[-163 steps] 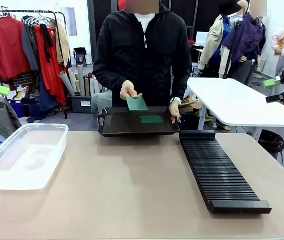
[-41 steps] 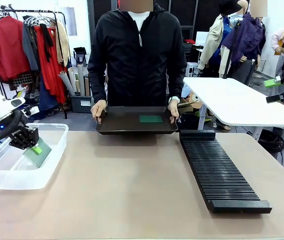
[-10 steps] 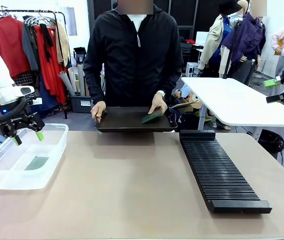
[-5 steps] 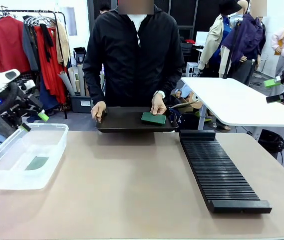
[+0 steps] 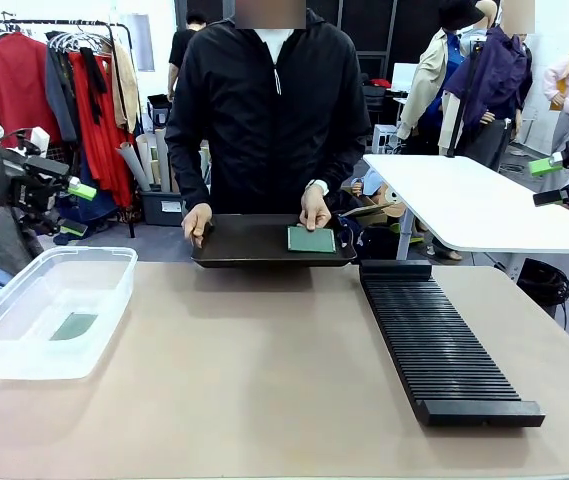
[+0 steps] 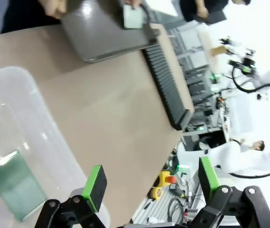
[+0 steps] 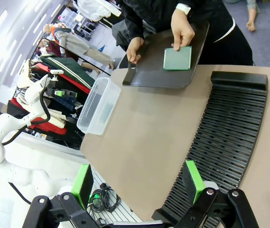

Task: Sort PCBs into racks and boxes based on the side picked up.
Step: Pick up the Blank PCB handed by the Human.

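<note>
One green PCB [image 5: 74, 325] lies flat on the bottom of the clear box [image 5: 54, 256], also seen from the left wrist as a dotted PCB [image 6: 16, 185] in the box [image 6: 54, 137]. A second PCB [image 5: 311, 239] rests on the dark tray [image 5: 254, 250], with the person's hand [image 5: 314, 211] on its far edge. My left gripper [image 5: 76, 208] hangs open and empty above the box's far left corner. At the right edge my right gripper [image 5: 547, 182] is open and empty, well above the long black rack [image 5: 439, 345].
The person holds the tray at the table's far edge with the other hand [image 5: 197, 220]. A white side table [image 5: 474, 205] stands behind the rack. The right wrist view shows the tray PCB [image 7: 177, 58], rack [image 7: 229, 137] and box [image 7: 99, 104] below the open gripper [image 7: 138, 183].
My left gripper has moved across and come down a little. The person has turned the tray PCB over and holds it tilted up. My right arm has not moved.
</note>
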`<move>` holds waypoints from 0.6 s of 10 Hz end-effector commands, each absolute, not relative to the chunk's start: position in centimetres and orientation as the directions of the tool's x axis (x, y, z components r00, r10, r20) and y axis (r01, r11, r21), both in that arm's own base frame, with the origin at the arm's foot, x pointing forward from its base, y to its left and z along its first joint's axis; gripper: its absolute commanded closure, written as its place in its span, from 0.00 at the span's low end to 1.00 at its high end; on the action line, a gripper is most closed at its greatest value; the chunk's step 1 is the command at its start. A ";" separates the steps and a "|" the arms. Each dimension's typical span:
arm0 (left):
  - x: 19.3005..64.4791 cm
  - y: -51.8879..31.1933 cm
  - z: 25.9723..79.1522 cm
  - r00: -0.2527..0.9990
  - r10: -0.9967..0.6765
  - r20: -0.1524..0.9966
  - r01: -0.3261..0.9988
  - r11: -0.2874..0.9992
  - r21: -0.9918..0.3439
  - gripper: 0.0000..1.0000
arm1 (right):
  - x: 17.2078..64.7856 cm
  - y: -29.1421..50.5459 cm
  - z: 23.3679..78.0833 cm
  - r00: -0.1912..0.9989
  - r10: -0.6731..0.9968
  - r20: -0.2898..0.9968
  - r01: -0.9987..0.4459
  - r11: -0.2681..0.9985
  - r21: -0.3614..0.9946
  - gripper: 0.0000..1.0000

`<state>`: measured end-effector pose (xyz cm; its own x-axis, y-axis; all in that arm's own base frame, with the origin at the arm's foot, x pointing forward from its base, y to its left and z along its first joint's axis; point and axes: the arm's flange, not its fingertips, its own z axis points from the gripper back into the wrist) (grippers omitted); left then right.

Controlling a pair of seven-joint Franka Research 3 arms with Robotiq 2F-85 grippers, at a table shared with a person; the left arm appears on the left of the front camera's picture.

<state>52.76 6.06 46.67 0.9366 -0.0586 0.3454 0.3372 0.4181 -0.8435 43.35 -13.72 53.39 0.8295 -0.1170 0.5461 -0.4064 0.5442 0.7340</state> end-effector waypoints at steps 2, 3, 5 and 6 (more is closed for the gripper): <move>53.9 6.1 46.3 0.929 -0.092 0.359 0.369 0.318 -0.873 0.00 | 43.3 -13.6 53.6 0.830 -0.108 0.547 -0.408 0.551 0.728 0.00; 53.9 6.3 46.6 0.916 -0.074 0.394 0.399 0.260 -0.879 0.00 | 43.3 -13.6 53.6 0.830 -0.108 0.547 -0.408 0.551 0.728 0.00; 53.8 5.6 47.0 0.896 -0.055 0.440 0.442 0.201 -0.874 0.00 | 43.3 -13.6 53.6 0.830 -0.108 0.547 -0.408 0.551 0.728 0.00; 53.8 5.4 47.0 0.901 -0.053 0.431 0.432 0.212 -0.877 0.00 | 43.3 -13.6 53.6 0.830 -0.108 0.547 -0.408 0.551 0.728 0.00</move>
<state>53.82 5.29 46.96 0.9083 -0.0558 0.4147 0.4158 0.2314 -0.8795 43.35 -13.72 53.39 0.8295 -0.1170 0.5460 -0.4064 0.5442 0.7340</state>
